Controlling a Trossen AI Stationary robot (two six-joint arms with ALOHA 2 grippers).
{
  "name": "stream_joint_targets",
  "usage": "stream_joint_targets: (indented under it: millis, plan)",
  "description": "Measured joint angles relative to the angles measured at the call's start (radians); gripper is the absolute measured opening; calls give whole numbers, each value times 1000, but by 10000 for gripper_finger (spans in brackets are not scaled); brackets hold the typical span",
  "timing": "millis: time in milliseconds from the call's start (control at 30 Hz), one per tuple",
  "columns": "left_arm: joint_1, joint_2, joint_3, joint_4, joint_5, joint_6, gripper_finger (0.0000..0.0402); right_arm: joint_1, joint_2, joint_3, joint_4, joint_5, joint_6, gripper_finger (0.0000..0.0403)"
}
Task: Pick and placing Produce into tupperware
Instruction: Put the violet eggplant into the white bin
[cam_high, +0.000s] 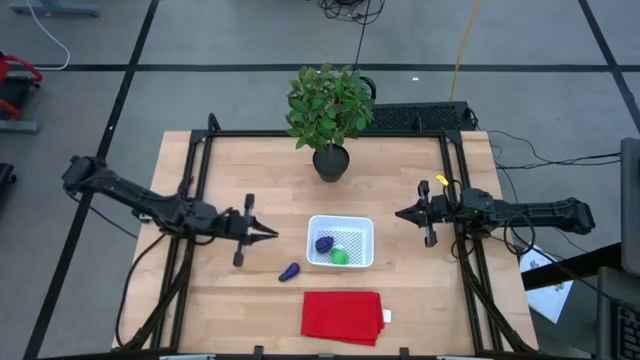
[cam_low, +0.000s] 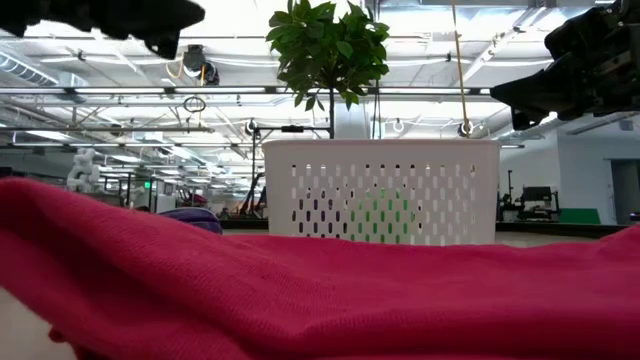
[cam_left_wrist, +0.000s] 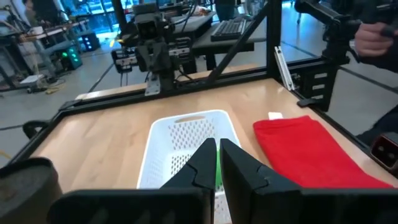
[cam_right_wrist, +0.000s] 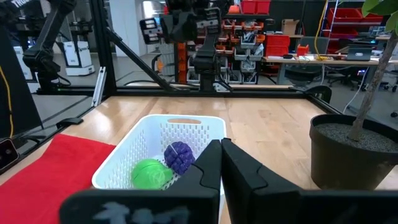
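We see the left gripper (cam_high: 270, 233) with its jaws pressed together on nothing, the fingertips meeting in a point that aims at the white tupperware (cam_high: 341, 222) from just off its left wall. Its arm stretches high and nearly level across the left half of the table (cam_high: 260, 170). The right gripper (cam_high: 402, 213) mirrors it, jaws likewise closed and empty, pointing at the tupperware from the right with a clear gap between; its arm runs back toward the table's right edge.

Inside the tupperware we find the roundish purple piece (cam_high: 324, 244) and the green round piece (cam_high: 340, 256) side by side, near the wall facing the red cloth (cam_high: 341, 316). The elongated purple piece (cam_high: 290, 272) lies on the bare wood just outside the container's lower left corner. A potted plant (cam_high: 329, 118) stands behind the tupperware.
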Motion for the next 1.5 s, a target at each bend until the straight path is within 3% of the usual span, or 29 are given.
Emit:
stream_joint_targets:
  millis: [333,467,700,867,1100,1500]
  plan:
    - [-111,84,81,2,-104,-88,26,0,0,0,0,0,11,0]
    - [-152,90,82,-5,-115,-184,26,0,0,0,0,0,11,0]
    - [-228,96,83,-73,-256,-386,26,0,0,0,0,0,11,0]
    - [-251,96,89,-119,-262,-479,26,0,0,0,0,0,11,0]
    - [-295,160,232,-377,-323,-604,26,0,0,0,0,0,9,0]
    - [-290,430,571,-796,-292,-824,26,0,0,0,0,0,8,0]
